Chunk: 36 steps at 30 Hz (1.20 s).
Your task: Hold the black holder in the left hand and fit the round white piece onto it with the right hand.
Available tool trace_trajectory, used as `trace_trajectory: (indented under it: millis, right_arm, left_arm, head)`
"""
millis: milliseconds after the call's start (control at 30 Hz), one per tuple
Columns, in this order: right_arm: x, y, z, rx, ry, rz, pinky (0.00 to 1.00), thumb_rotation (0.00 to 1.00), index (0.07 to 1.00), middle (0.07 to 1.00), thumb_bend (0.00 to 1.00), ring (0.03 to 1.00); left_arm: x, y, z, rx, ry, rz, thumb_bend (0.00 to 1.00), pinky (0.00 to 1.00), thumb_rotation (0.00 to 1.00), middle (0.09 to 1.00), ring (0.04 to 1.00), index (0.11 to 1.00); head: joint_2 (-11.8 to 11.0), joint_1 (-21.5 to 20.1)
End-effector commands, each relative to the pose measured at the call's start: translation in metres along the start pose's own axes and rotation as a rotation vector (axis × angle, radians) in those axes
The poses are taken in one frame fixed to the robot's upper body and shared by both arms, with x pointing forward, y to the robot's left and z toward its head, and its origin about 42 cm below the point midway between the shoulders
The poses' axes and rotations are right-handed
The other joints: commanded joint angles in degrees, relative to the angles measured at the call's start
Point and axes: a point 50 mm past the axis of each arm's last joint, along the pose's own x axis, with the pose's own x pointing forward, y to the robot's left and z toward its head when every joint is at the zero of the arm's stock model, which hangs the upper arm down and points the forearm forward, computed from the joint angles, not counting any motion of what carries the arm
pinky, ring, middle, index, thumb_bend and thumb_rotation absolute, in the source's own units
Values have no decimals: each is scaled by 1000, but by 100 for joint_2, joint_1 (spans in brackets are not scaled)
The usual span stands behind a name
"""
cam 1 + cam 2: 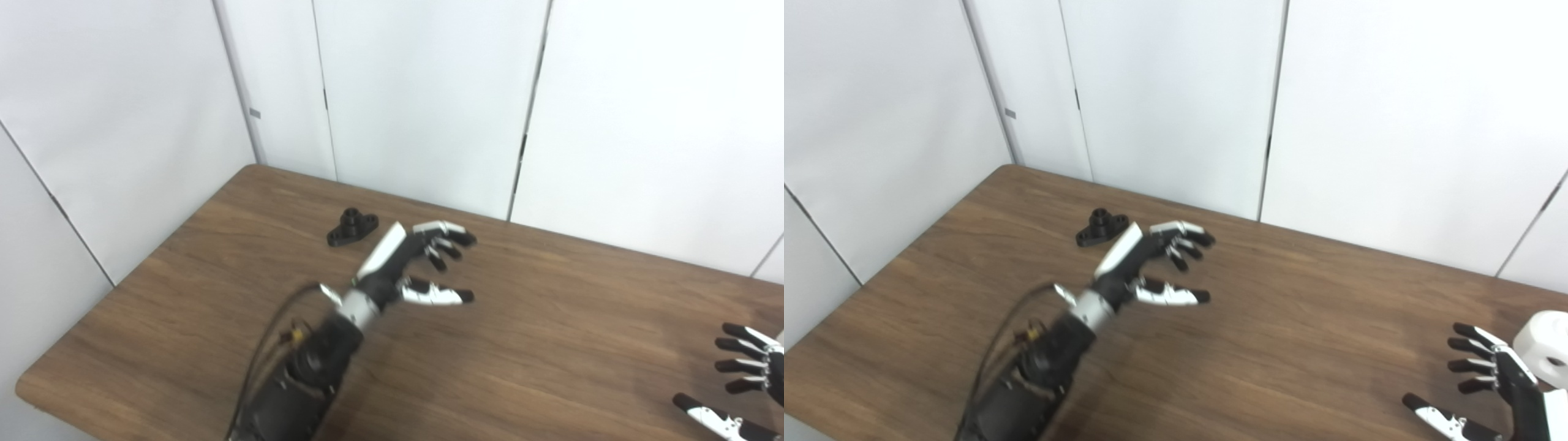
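The black holder [351,227] lies on the wooden table [551,318] toward its far left. My left hand [416,263] hovers just right of it, open, fingers spread and holding nothing. The round white piece [1545,346] sits at the table's right edge, visible only in the right eye view. My right hand [1488,386] is low at the right, open with fingers apart, just left of the white piece and not touching it.
White wall panels [429,92] rise behind the table's far edge. The table's left corner [24,386] and front edge lie near my left forearm, where a cable [263,349] loops out.
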Motion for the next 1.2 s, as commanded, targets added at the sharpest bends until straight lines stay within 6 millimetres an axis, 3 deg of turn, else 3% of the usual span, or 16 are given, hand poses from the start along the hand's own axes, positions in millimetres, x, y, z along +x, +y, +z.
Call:
trace_trajectory:
  millis: [0, 233, 467, 667, 1167]
  right_arm:
    - [7, -10, 9, -6, -50, -20, 460, 0, 750, 706, 624, 604]
    - [6, -11, 9, -14, -50, -17, 468, 0, 748, 707, 629, 608]
    - [6, -11, 10, -2, -44, -12, 475, 0, 749, 711, 628, 615]
    - [5, -12, 11, -8, -43, -7, 478, 0, 753, 712, 624, 613]
    - [4, -14, 15, -2, -42, -8, 474, 0, 754, 713, 619, 608]
  left_arm:
    - [16, 11, 23, 18, -78, -16, 858, 547, 0, 719, 681, 683]
    - [20, 45, 23, 151, -72, 76, 832, 565, 38, 735, 701, 683]
    - [19, 93, 35, 347, -7, 180, 788, 616, 38, 761, 743, 699]
    - [17, 124, 43, 368, 30, 239, 836, 651, 0, 761, 754, 692]
    - [18, 165, 23, 505, 126, 353, 848, 683, 60, 837, 826, 661]
  head:
    - [11, 4]
    - [25, 26]
    - [24, 47]
    - [26, 75]
    - [54, 79]
